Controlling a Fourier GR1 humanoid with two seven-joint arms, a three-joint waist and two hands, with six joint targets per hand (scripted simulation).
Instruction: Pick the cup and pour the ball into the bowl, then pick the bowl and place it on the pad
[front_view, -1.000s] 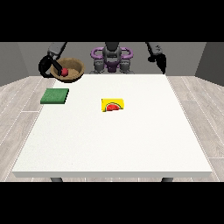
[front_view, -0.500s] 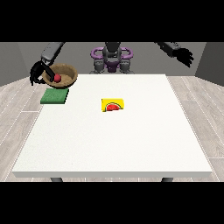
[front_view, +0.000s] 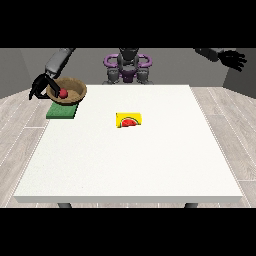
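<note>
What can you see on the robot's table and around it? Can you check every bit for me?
Surface: large white table, mostly bare.
Job's things: brown wooden bowl with a small red ball inside, above the flat green pad; yellow cup with a watermelon picture on the table.
Clutter: nothing seen.
Hands: hand at the view's left holds the bowl's rim; hand at the view's right raised, holding nothing.
Cables: nothing seen.
Surroundings: pale plank floor, grey walls.
</note>
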